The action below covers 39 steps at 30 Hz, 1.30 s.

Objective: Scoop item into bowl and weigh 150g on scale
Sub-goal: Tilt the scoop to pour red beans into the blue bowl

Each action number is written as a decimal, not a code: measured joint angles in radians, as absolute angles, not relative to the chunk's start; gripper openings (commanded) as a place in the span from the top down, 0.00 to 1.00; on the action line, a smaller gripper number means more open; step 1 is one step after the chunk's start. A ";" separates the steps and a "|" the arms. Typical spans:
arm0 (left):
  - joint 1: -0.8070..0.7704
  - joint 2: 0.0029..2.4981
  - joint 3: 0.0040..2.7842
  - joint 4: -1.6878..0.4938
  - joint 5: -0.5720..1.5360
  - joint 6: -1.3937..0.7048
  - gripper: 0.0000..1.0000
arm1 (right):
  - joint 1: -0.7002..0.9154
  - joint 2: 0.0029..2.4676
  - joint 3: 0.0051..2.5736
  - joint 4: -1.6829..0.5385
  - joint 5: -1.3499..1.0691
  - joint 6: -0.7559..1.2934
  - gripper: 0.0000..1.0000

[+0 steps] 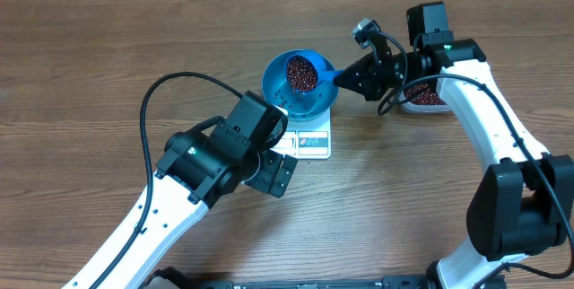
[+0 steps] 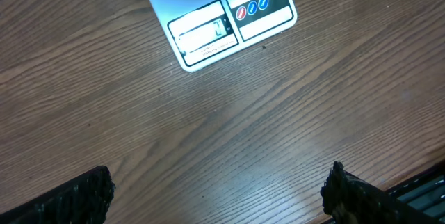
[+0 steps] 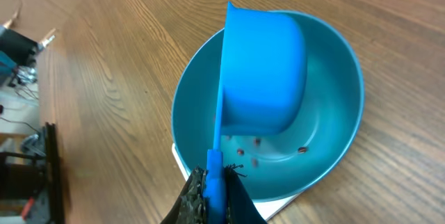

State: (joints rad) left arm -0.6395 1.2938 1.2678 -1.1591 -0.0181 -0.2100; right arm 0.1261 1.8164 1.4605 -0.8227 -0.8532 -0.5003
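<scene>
The blue bowl (image 1: 319,100) stands on the white scale (image 1: 312,142). My right gripper (image 1: 348,77) is shut on the handle of a small blue scoop (image 1: 301,74), which hangs over the bowl loaded with red-brown beans. From the right wrist, the scoop (image 3: 261,71) is turned on its side above the bowl (image 3: 334,113), its handle pinched in my right gripper (image 3: 214,190). A few beans (image 3: 254,152) lie on the bowl's floor. My left gripper (image 2: 215,196) hovers open over bare table just in front of the scale's display (image 2: 203,33), nothing between its fingers (image 2: 76,197).
A clear tub of beans (image 1: 425,97) sits at the right, mostly hidden behind my right arm. A black cable (image 1: 152,100) loops across the wood left of the bowl. Dark equipment (image 3: 21,50) lines the table edge in the right wrist view.
</scene>
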 measured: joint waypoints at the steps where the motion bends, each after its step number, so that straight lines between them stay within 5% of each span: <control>1: -0.640 1.294 1.268 -1.159 -0.018 -0.210 0.00 | 0.126 1.816 1.460 -0.819 -0.849 -0.508 0.96; 39: -0.640 1.294 1.268 -1.159 -0.018 -0.210 0.00 | 0.128 1.727 1.460 -0.719 -0.746 -0.764 0.96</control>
